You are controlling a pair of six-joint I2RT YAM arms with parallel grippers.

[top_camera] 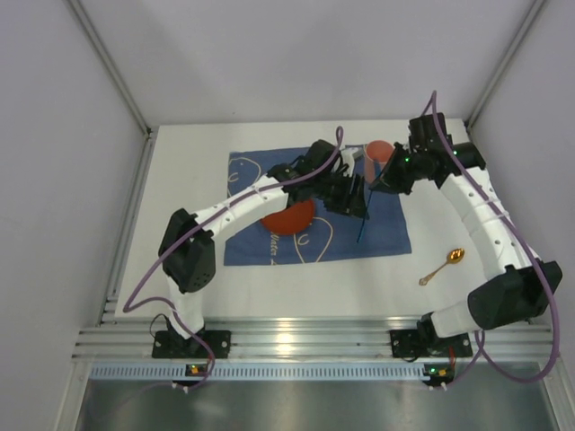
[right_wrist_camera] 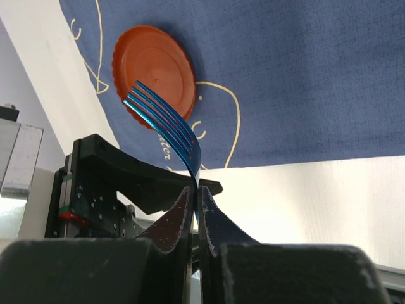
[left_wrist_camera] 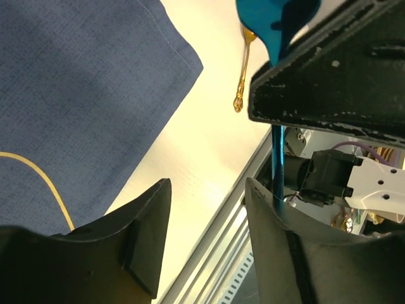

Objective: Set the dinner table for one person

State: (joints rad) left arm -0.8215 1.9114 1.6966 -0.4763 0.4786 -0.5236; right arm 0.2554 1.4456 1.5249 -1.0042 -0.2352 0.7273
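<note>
Two arms: both of mine reach from the near edge over the dinner table [top_camera: 314,287] and meet above the right part of the blue cloth mat [top_camera: 388,235].
Right arm: elbow low at the near right, forearm running far along the table's right side, wrist bent back toward the centre.
Right gripper [right_wrist_camera: 195,190]: fingers pressed together on the blue fork [right_wrist_camera: 171,130], which they hold by its neck.
Left arm: elbow raised at the near left, forearm slanting far and right across the mat.
Left gripper [left_wrist_camera: 207,187]: jaws partly open, gripping nothing; the fork's thin handle runs to the outer edge of one finger [left_wrist_camera: 278,240], and I cannot tell whether they touch.
Fork: tines rise past my right fingertips, curving toward the orange plate [right_wrist_camera: 154,66]; from overhead its long axis runs far to near, leaning slightly left at the near end.
Dinner table: flat beneath both arms, its ribbed aluminium rail [top_camera: 296,341] running left to right along the near edge.
Plate: on the mat, left of the fork, partly under my left arm.
Cup [top_camera: 378,151]: salmon, at the mat's far right corner, near my right wrist.
Spoon [top_camera: 442,268]: gold, on bare tabletop right of the mat, bowl toward the far right.
</note>
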